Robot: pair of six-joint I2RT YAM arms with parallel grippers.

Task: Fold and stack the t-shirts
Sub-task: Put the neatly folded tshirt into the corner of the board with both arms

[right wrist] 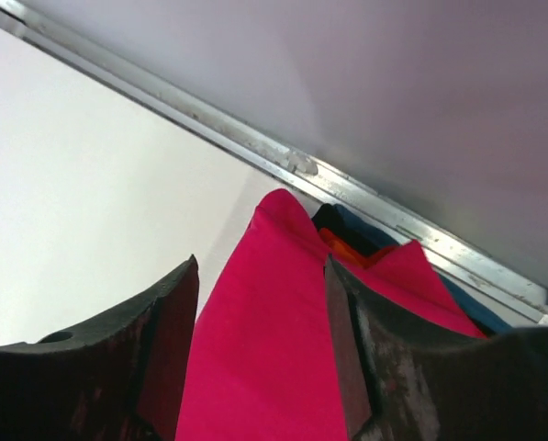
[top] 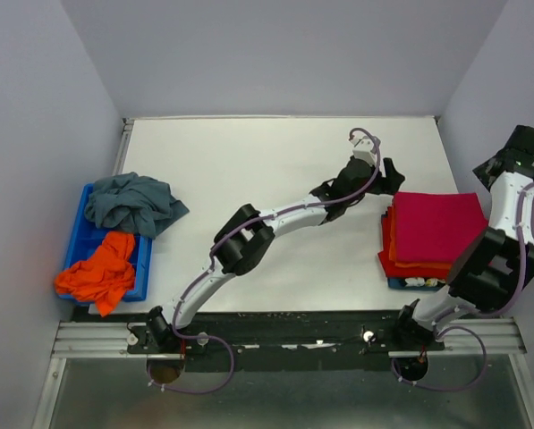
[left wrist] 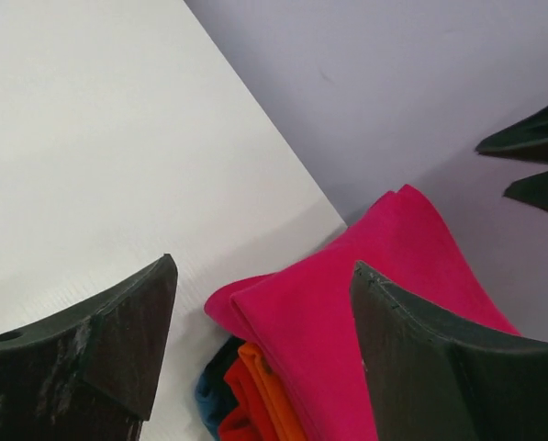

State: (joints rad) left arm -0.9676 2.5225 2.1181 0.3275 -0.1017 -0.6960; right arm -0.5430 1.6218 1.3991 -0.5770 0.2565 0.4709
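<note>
Crimson-pink t-shirt (top: 436, 223) folded atop stack (top: 408, 264) at right edge of desk (top: 249, 179), left fingers (left wrist: 99, 349) wide open beside it, right fingers (right wrist: 117, 349) spread above it, both empty

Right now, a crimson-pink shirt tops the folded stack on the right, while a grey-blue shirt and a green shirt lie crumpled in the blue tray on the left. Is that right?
Not quite: the shirt lying with the grey-blue shirt in the blue tray is an orange shirt, not green, as the top external view shows. The crimson-pink shirt does top the folded stack on the right.
</note>
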